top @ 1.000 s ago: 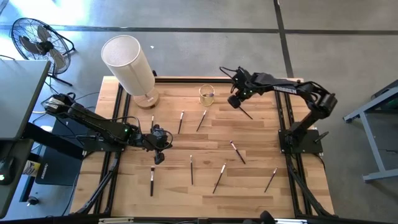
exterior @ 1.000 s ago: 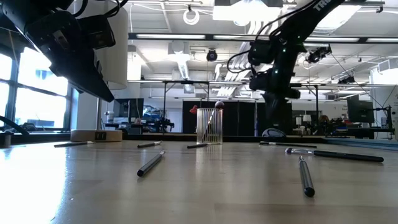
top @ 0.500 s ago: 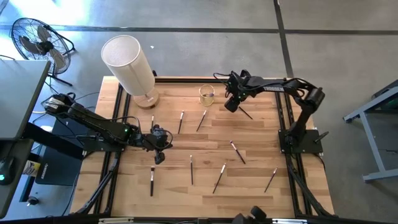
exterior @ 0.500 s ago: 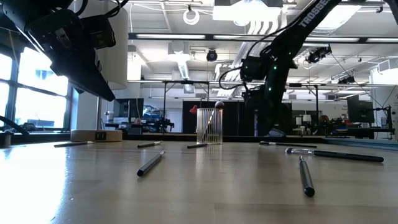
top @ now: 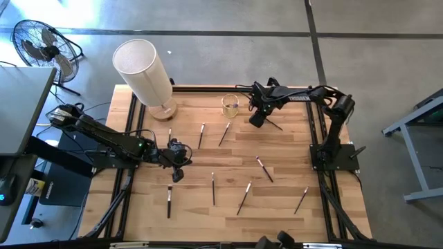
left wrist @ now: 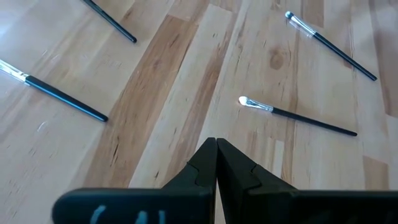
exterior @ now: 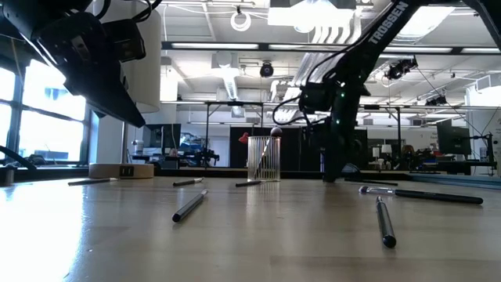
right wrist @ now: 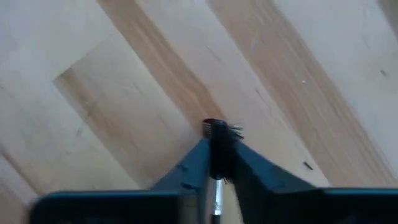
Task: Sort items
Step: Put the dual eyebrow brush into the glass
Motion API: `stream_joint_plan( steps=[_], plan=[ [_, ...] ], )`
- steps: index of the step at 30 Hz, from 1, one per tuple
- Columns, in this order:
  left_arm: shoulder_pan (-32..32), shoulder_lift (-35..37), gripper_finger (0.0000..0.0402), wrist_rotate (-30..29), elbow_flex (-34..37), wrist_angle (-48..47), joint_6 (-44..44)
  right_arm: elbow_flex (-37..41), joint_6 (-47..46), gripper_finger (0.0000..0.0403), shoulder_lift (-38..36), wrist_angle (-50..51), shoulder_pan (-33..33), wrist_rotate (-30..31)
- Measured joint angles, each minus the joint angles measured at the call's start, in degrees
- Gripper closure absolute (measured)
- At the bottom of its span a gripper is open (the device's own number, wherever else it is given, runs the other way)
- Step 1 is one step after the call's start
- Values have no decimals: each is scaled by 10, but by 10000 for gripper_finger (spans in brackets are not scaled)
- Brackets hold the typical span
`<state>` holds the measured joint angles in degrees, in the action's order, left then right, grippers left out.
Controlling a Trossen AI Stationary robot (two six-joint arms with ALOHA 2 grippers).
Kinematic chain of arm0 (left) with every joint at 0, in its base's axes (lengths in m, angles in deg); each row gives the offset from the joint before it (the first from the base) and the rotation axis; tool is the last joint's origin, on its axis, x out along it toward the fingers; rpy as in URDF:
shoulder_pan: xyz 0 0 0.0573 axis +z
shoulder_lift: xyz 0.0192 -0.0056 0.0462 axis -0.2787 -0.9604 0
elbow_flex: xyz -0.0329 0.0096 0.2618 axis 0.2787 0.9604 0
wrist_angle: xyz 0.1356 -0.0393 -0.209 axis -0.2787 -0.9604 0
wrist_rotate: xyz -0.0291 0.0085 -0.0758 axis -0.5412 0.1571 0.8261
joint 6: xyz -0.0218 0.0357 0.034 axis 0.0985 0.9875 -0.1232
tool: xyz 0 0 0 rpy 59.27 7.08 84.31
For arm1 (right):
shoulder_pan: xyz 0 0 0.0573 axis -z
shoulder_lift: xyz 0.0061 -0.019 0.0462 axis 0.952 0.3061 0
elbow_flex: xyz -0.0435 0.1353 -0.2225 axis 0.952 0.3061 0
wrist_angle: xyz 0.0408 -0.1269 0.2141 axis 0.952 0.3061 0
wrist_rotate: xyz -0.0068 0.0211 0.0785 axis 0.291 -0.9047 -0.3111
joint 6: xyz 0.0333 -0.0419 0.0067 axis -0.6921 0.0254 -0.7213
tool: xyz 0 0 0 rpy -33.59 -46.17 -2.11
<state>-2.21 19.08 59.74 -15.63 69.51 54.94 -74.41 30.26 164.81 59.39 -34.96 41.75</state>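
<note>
Ideally the right gripper, clamped on a brush just beside the glass cup, lifts it straight before tipping it in.

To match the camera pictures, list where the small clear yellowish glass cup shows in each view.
High view: the small clear yellowish glass cup stands at the table's far edge, near the middle.
Low view: at the picture's centre, far across the table.
Left wrist view: not in it.
Right wrist view: not in it.
Shared landmark: the large white cylinder, left of the cup in both views.
</note>
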Motion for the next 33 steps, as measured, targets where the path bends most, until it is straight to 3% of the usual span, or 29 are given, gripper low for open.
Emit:
stream_joint_plan(
  steps=[8,17,21,25,29,33],
  plan=[
    [0,0,401,-9,0,0,1,4,-21,392,-28,30,1,-10],
    [0,0,401,-11,0,2,2,5,-61,393,-156,-4,-2,15],
    [0,0,401,-11,0,3,1,4,-56,393,-211,-113,-8,20],
    [0,0,401,-13,0,4,1,4,-51,393,-218,-294,-10,-50],
    [0,0,401,-16,0,5,1,2,-50,393,-188,-515,-22,-115],
    [0,0,401,-16,0,5,1,3,-43,393,-139,-641,-39,-146]
  ],
)
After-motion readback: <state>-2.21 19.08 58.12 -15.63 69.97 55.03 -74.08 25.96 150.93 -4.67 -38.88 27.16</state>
